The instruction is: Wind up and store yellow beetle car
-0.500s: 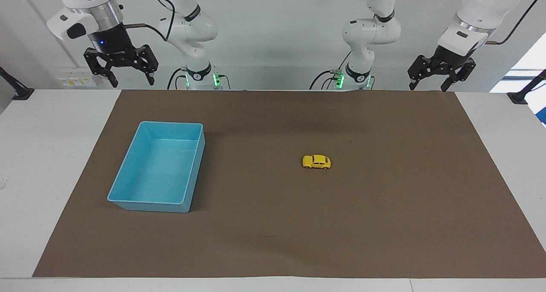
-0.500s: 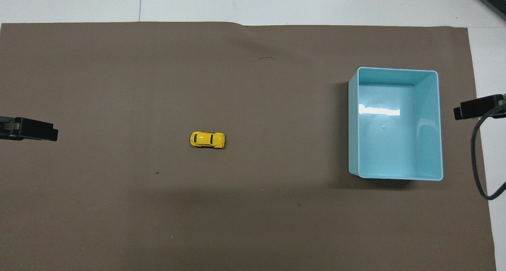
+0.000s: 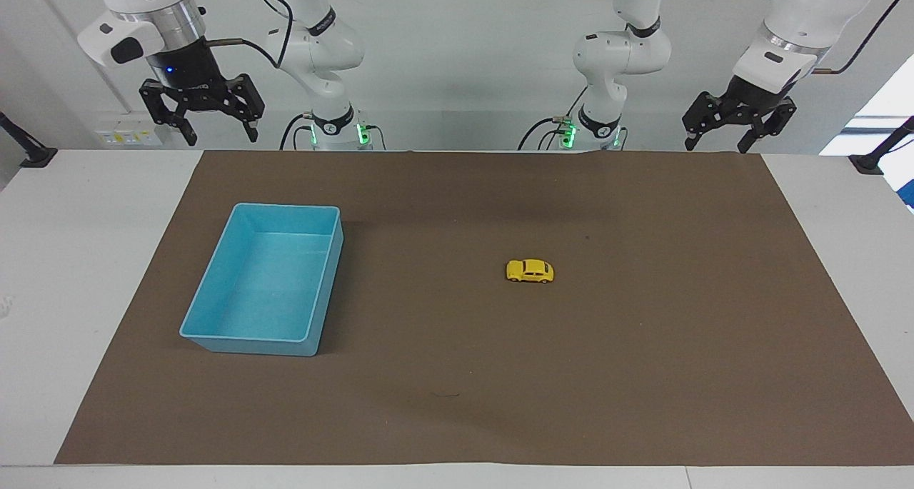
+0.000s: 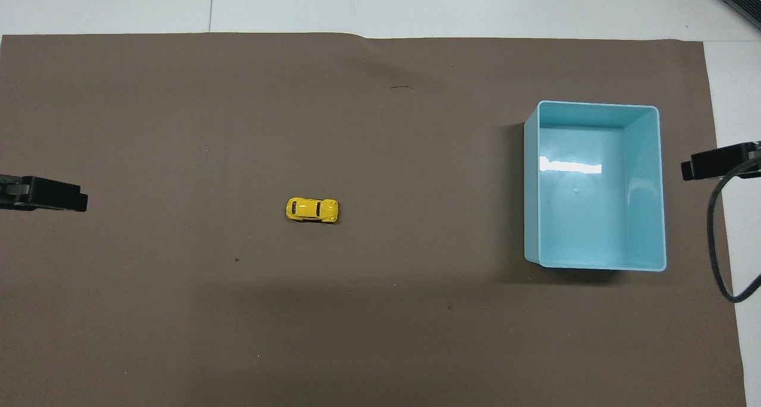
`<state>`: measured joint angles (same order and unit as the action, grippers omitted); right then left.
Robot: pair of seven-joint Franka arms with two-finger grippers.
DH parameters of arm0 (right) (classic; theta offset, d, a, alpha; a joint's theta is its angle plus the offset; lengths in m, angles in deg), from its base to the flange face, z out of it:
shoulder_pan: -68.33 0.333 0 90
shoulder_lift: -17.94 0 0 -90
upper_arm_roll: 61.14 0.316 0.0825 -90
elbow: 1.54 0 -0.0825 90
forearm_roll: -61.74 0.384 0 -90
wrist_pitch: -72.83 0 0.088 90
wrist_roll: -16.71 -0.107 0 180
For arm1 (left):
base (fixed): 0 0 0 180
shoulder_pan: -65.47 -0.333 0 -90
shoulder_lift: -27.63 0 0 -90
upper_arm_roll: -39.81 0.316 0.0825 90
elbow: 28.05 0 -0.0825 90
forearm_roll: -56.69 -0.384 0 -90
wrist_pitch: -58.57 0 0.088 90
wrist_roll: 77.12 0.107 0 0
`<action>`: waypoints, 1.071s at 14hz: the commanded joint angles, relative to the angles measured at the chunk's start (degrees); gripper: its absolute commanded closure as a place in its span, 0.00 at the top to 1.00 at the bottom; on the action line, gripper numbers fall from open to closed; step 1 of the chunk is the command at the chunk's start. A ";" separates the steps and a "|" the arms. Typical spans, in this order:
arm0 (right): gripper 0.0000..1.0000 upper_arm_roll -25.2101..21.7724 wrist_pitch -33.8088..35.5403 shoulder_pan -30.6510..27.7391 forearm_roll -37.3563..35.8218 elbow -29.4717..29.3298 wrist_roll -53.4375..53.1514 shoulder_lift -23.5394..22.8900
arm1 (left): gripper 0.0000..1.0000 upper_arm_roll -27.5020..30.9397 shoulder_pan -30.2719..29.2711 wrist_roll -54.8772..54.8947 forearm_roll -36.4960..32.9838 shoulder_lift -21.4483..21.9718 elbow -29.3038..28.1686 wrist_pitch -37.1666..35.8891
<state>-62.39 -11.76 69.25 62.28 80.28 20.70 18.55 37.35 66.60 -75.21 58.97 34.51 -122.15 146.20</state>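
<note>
Yellow beetle car (image 3: 530, 270) on its wheels, right of frame centre, on brown mat (image 3: 643, 375). Light blue bin (image 3: 214, 300), left of centre, holds nothing. Right gripper (image 3: 201, 121) upper left, left gripper (image 3: 735, 128) upper right; both raised, fingers spread, holding nothing.

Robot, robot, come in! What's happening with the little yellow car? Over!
Left gripper and right gripper open, raised, waiting. Yellow beetle car alone on mat. Blue bin empty. Nothing blocking.
</note>
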 commanded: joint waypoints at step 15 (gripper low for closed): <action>1.00 0.54 -0.05 -0.83 0.51 0.97 -0.21 1.06 | 1.00 -0.35 0.36 -4.53 0.97 0.51 -2.23 1.31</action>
<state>-62.31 -11.75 69.24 62.29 80.30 20.70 18.65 37.08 66.61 -76.93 59.19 34.45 -122.80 146.34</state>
